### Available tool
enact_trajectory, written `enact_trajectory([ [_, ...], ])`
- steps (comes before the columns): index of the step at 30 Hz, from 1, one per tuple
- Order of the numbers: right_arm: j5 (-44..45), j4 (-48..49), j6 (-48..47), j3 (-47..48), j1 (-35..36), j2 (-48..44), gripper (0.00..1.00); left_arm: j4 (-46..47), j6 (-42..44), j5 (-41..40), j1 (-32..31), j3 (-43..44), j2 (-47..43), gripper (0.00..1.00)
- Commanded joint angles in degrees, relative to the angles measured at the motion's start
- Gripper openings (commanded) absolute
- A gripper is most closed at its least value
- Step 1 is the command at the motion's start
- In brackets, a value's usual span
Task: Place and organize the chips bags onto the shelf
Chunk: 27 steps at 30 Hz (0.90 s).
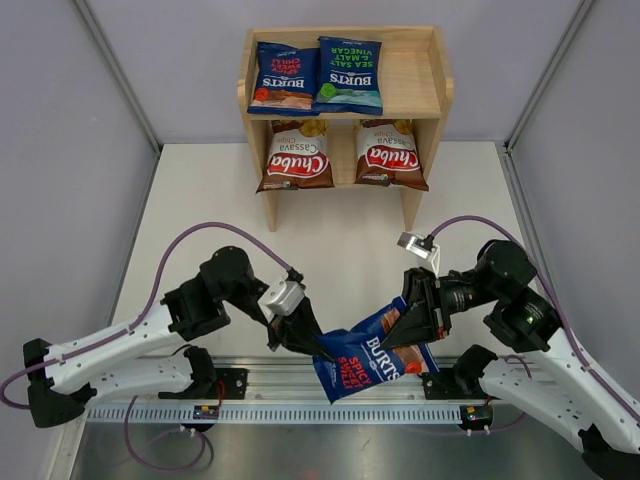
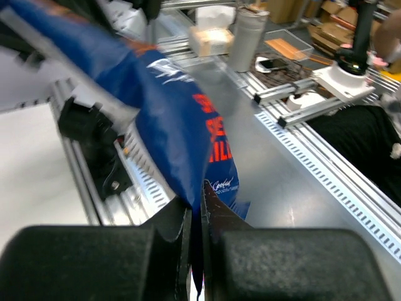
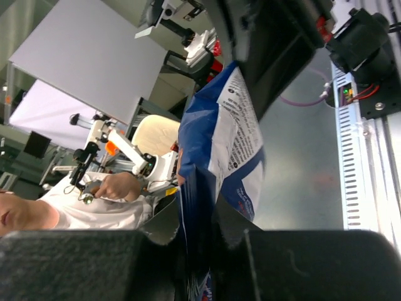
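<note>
The wooden shelf (image 1: 441, 88) stands at the back centre. A dark blue and a teal Burts bag (image 1: 285, 77) (image 1: 350, 73) lie side by side on its top tier. Two brown-and-white Chuba bags (image 1: 297, 156) (image 1: 390, 153) lean in the lower tier. A third Burts bag (image 1: 372, 358), blue, hangs in the air over the table's near edge, held from both sides. My left gripper (image 1: 308, 343) is shut on its left edge (image 2: 175, 113). My right gripper (image 1: 412, 325) is shut on its right edge (image 3: 219, 138).
A bare patch of wood (image 1: 410, 80) shows on the right of the top tier. An aluminium rail (image 1: 250, 385) with the arm bases runs along the near edge. Grey walls stand on both sides. Purple cables loop over each arm.
</note>
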Motion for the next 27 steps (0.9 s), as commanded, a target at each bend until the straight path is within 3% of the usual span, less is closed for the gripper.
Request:
enact_trajectory([
  [1,0.32,-10.90,-7.50,4.83,0.69,-0.74,0.15,4.78,-5.76,-0.49,5.67,-1.11,-1.48,0.06],
  [8,3.22,-22.34,-15.76,10.28,0.69,2.07,0.06,4.08,-5.96,7.14,8.86,-3.31,-1.57,0.11],
  [16,10.68,-35.25,-25.17,17.58,0.61,5.85,0.02,5.05,-6.65,7.78,8.86,-6.21,-6.13,0.07],
  [27,18.24,-37.47,-26.31,21.27,0.61,6.82,0.00,4.09,-8.42,3.13,8.86,-8.66,-11.67,0.15],
])
